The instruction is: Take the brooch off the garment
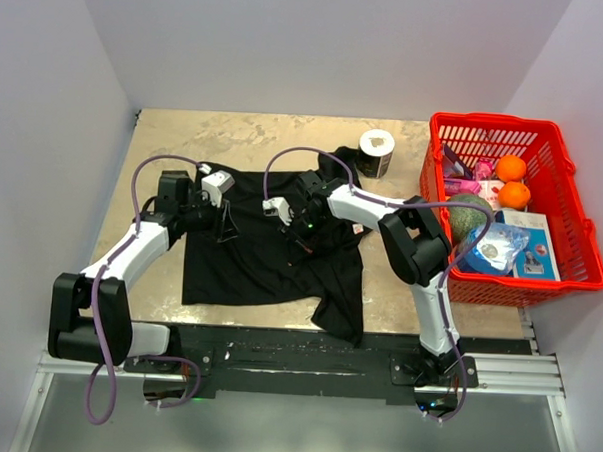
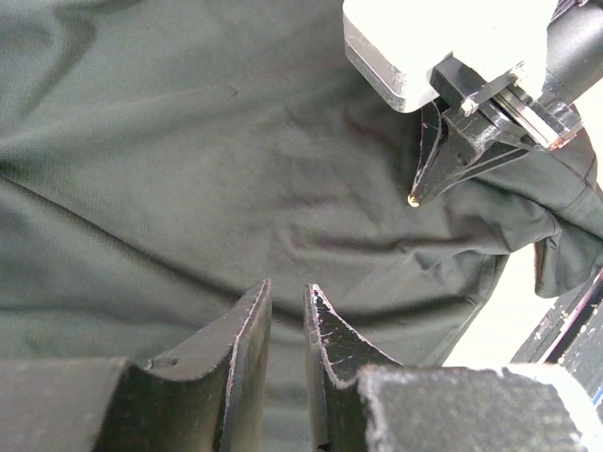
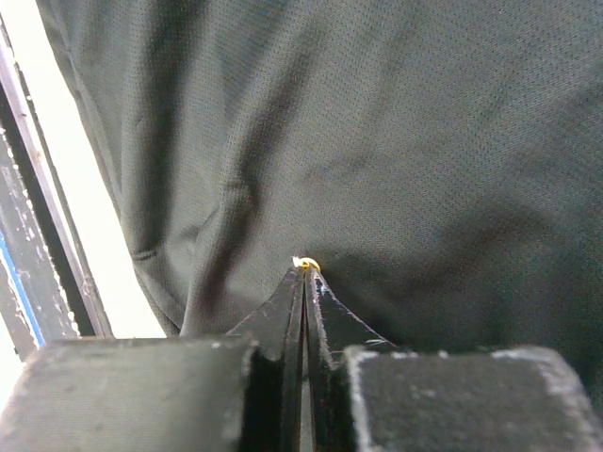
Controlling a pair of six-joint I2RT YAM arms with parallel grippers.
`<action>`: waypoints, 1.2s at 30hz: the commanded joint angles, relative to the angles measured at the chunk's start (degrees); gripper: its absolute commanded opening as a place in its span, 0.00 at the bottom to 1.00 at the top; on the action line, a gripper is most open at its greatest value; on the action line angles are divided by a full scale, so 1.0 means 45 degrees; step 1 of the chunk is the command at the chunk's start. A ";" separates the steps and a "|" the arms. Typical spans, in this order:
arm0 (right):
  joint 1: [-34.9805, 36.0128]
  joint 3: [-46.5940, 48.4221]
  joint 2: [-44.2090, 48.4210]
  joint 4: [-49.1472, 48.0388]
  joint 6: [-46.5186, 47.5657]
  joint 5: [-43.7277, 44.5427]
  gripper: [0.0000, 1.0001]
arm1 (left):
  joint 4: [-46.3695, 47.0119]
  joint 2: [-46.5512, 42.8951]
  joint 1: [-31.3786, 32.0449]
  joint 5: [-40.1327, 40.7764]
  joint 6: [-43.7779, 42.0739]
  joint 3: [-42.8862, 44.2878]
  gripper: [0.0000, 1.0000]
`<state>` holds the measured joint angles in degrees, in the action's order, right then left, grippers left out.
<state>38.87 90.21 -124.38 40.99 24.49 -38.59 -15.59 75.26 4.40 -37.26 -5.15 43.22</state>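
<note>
The garment (image 1: 270,255), a black T-shirt, lies rumpled on the table (image 1: 185,141). One fold of its near hem reaches almost to the black rail (image 1: 306,351) that carries the arm bases.

Over the left part of the garment, the left gripper (image 2: 286,290) points down at the cloth. Its two fingers stand close together with only a narrow slit between them. Nothing sits in that slit, and plain black cloth shows through it. The tips do not touch the garment.

Toward the middle of the garment, to the right of the left gripper and apart from it, the right gripper (image 3: 303,278) has its tips against the cloth. Its fingers are pressed together with no gap, and at their very ends they pinch the brooch (image 3: 307,265), a tiny pale-golden speck. The brooch sits right at the surface of the garment. Creases in the cloth run up to that spot, and whether the pin is in the fabric or free of it cannot be told. The left wrist view shows the same bright dot at the tip of the closed fingers, against the dark cloth.

Just past the far edge of the garment, a roll of toilet paper (image 1: 376,152) stands upright on the table. To the right of the garment, beyond the bent right arm, sits a red basket (image 1: 572,213). It holds two oranges (image 1: 511,167), a round green fruit (image 1: 469,211), a blue-and-white packet (image 1: 496,250) and some printed packaging.
</note>
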 commanded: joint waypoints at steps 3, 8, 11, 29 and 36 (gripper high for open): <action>-0.0025 0.0011 0.0490 0.0050 0.0124 0.0586 0.13 | 0.0399 0.0188 -0.0061 -0.0432 0.0069 0.0082 0.26; -0.0044 -0.0048 0.0881 0.0051 0.0163 0.0723 0.21 | 0.0457 0.0247 -0.0061 -0.0568 0.0030 0.0063 0.26; -0.0025 -0.0145 0.1037 0.0070 0.0182 0.0782 0.23 | 0.0477 0.0267 -0.0061 -0.0588 0.0030 0.0005 0.26; -0.0044 -0.1938 0.3924 -0.0555 0.1292 0.3847 0.36 | 0.1160 0.0443 -0.0041 -0.0979 0.0499 -0.0172 0.26; -0.0006 -0.2899 0.4437 -0.1061 0.1726 0.4278 0.39 | 0.1473 0.0813 -0.0041 -0.1037 0.0772 -0.0211 0.26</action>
<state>38.87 78.74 -105.36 39.51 30.24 -22.35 -11.62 77.97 4.40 -40.36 -3.22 42.35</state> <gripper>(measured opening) 0.378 0.263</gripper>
